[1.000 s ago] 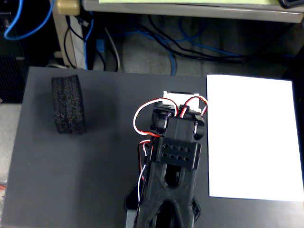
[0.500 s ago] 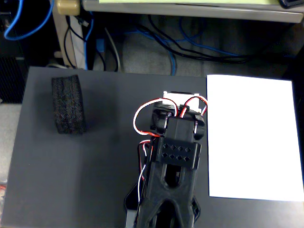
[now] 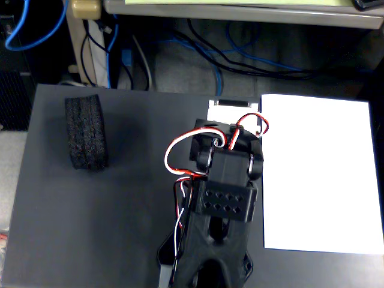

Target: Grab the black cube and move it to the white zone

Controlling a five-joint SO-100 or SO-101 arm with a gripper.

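Left of the robot arm (image 3: pixel 222 198), well apart, the black cube (image 3: pixel 87 133) lies on the dark mat (image 3: pixel 90 228); the white zone (image 3: pixel 318 174), right of the arm, holds nothing; the finger state cannot be told.

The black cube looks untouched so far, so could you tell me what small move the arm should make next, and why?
Probably swing the arm toward the black cube on the left of the fixed view. It lies alone on the dark mat, apart from the arm, while the white zone on the right is bare. The end effector's state cannot be made out here.
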